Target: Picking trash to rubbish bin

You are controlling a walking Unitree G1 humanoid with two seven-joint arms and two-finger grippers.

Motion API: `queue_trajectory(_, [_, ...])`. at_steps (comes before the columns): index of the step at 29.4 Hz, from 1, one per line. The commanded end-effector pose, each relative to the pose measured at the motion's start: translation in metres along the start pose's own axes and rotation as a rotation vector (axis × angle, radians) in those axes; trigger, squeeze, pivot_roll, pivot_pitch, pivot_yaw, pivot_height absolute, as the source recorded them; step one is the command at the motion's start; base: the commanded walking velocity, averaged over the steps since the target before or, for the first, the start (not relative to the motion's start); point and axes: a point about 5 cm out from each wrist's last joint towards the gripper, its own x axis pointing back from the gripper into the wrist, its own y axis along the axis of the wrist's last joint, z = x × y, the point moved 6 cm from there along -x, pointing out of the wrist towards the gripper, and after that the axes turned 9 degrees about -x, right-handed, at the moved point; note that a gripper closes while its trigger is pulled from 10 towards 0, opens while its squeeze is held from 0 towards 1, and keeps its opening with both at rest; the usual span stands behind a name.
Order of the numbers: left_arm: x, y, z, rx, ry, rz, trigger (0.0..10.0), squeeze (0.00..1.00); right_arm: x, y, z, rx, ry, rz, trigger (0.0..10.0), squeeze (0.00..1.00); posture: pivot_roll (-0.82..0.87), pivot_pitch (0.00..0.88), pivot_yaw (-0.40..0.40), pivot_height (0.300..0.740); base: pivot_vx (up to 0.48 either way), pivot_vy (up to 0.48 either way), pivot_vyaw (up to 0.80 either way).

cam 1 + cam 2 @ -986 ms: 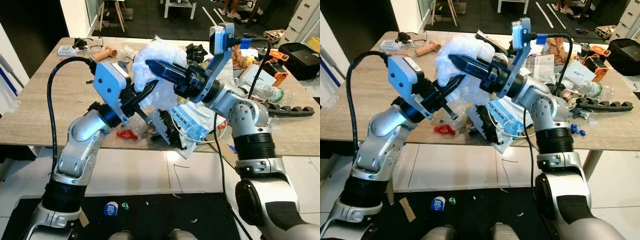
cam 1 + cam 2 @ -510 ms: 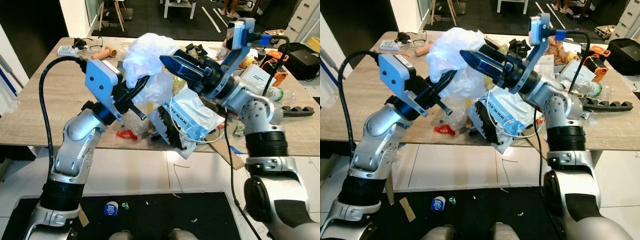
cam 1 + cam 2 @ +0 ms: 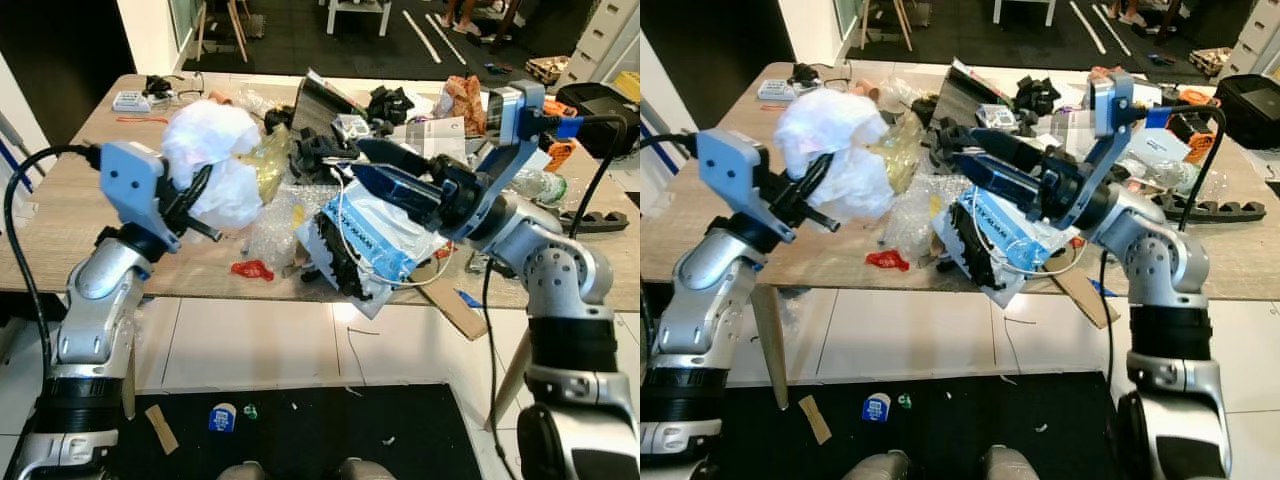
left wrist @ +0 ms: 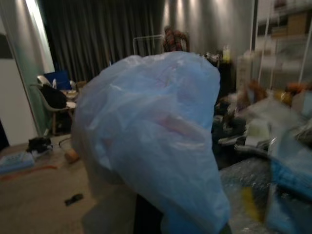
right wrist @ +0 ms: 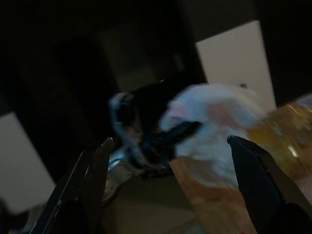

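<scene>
Black case (image 3: 605, 108) beyond wood table's far right edge, glasses (image 3: 160, 86) at far-left corner.

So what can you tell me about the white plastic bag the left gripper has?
The white plastic bag is thin, crinkled, translucent film bunched into a puffy, rounded bundle. The left gripper is shut on its lower side, with black fingers pressed into the folds, and holds it raised above the left part of the wooden table. A yellowish clear piece lies against its right side, toward the trash pile. In the left wrist view it looms close, pale and bluish.
</scene>
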Motion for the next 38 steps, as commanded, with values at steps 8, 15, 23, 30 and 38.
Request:
queue_trajectory(8, [0.003,0.037,-0.026,0.289,0.034,-0.178,10.0,0.00,0.018,-0.003,-0.057,0.116,-0.383,-0.123,10.0,0.00,-0.04,0.000,-0.044,0.740,0.000,0.000,0.00])
queue_trajectory(15, [-0.006,0.015,-0.042,0.275,0.043,-0.074,10.0,0.00,0.021,-0.006,-0.076,0.145,-0.501,-0.132,10.0,0.00,-0.04,0.000,-0.053,0.740,-0.116,0.000,0.00])
queue_trajectory(23, [-0.012,-0.014,-0.051,0.198,0.037,0.045,10.0,0.00,0.024,-0.020,-0.086,0.192,-0.568,-0.111,10.0,0.00,-0.03,0.000,-0.046,0.740,-0.348,0.000,0.00])
queue_trajectory(30, [-0.011,-0.026,-0.059,0.176,0.019,0.085,10.0,0.00,0.022,-0.025,-0.090,0.206,-0.574,-0.096,10.0,0.00,-0.03,0.000,-0.044,0.740,-0.370,0.000,0.00])
queue_trajectory(38, [-0.013,-0.030,-0.066,0.169,0.004,0.087,10.0,0.00,0.021,-0.030,-0.092,0.216,-0.575,-0.084,10.0,0.00,-0.03,0.000,-0.044,0.740,-0.386,0.000,0.00])
